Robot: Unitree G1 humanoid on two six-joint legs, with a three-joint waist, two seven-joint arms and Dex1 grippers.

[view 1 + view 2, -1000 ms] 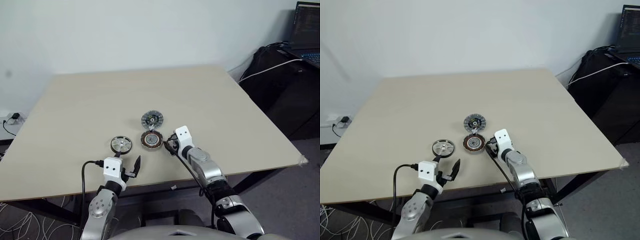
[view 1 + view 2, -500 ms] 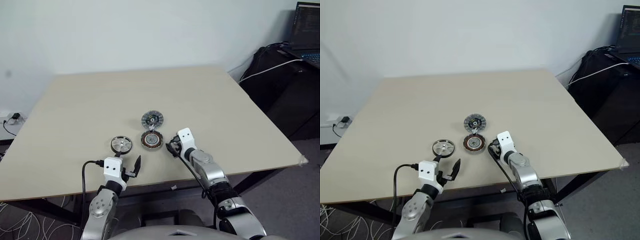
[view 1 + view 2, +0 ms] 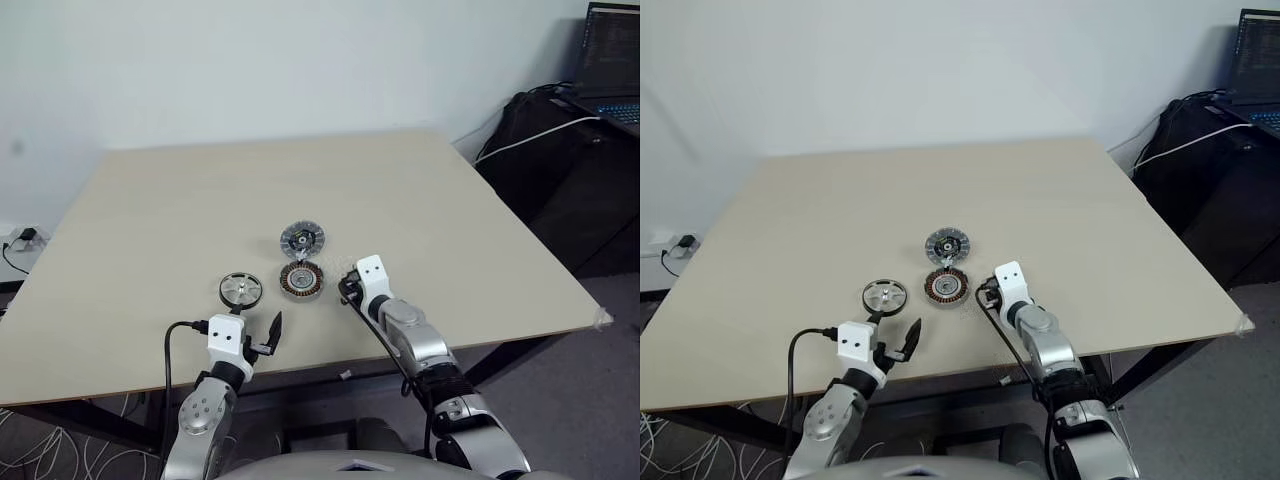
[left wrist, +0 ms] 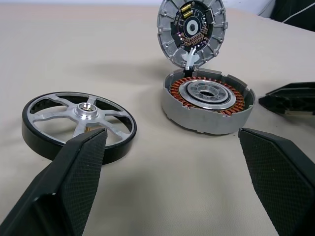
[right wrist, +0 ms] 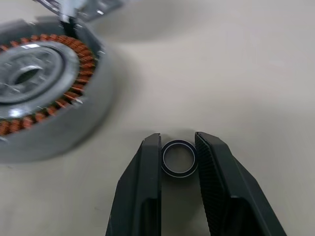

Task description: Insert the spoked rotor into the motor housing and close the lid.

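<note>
- Your right gripper (image 5: 178,147) has just drawn its fingers (image 5: 147,172) in on a small dark ring (image 5: 178,158) lying on the desk (image 3: 450,200), beside the motor housing (image 5: 44,78): a side step, likely.
- Your left gripper (image 4: 172,162) stays wide open, empty.
- The spoked rotor (image 4: 78,120), silver with dark rim, lies flat left of the housing; the lid (image 4: 192,29) stands open.

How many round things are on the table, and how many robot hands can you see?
Spoked rotor: 1
Motor housing with copper coils: 1
Lid, standing open and joined to the housing: 1
Tiny ring between the right hand's fingers: 1
Robot hands: 2, the left hand and the right hand
Total: 4 round things on the table and 2 hands, 6 in all.
</note>
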